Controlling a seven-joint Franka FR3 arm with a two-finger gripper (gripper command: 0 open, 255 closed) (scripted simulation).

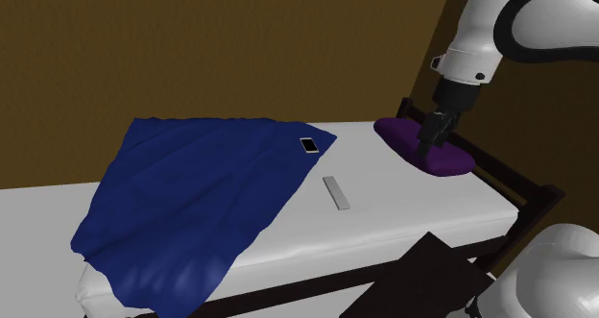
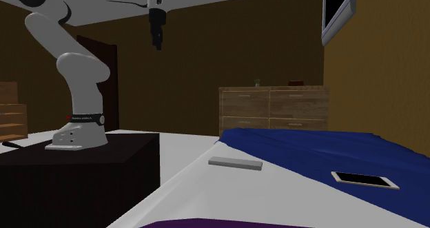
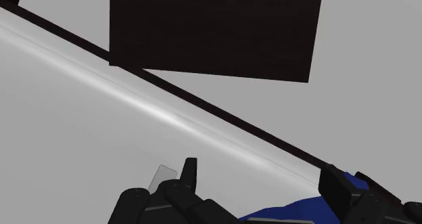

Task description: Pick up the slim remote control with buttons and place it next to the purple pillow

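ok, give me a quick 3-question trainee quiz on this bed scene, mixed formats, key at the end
1. True or false: the remote lies touching the purple pillow.
2. The jaws are: A) open and empty; B) shut on the remote; C) shut on nothing.
3. What small flat thing lies on the blue blanket near its corner?
Key: 1 false, it lies apart from the pillow on the white sheet. 2 A. 3 the phone.
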